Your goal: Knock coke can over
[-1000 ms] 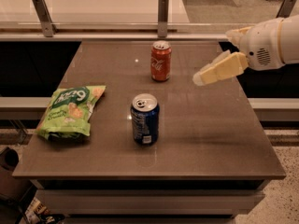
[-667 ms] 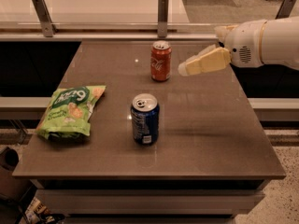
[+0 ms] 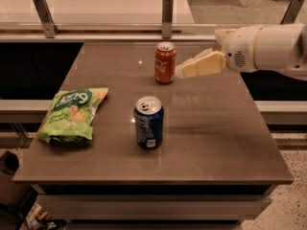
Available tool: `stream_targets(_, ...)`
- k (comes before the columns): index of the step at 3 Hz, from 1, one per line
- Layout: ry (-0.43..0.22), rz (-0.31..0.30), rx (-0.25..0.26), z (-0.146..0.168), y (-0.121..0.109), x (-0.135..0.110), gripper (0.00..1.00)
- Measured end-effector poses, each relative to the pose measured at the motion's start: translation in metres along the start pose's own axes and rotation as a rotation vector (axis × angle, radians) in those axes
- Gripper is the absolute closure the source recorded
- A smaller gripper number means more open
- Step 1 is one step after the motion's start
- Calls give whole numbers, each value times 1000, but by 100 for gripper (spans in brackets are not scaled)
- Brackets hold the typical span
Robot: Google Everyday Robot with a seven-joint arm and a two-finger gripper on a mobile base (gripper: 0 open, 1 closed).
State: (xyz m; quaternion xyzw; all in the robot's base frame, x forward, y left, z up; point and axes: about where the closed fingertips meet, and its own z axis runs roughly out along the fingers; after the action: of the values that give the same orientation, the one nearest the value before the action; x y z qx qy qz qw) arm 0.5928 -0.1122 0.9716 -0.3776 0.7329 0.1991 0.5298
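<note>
Coke can: the coke can (image 3: 165, 63) stood upright near the far edge of the table (image 3: 216, 143), a little right of centre, silver top up.
Gripper: the gripper (image 3: 186, 70) hung level just beside the can's right flank, a little higher than its top and pointing at it. I could not tell whether it touched.
Claw state: it had hold of nothing. How far open it was, I could not tell from this angle.
Why so held: I judged a sideways approach suited a push rather than a pick, since a shove leftward should tip the can.
Arm: the white arm (image 3: 273, 47) reached in from the right, above the tabletop.
Bystanders: the dark blue can (image 3: 148, 123) stood upright nearer the front, well apart, and the green chip bag (image 3: 73, 114) lay flat at the left. I judged both outside the likely fall line.
Progress: the tipping was not yet done.
</note>
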Motion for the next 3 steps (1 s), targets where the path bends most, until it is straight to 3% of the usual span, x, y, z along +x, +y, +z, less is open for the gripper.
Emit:
stream_targets(1, -84, 13, 49, 34, -10, 11, 0)
stream_targets(3, -145, 24, 105, 73, -30, 32, 0)
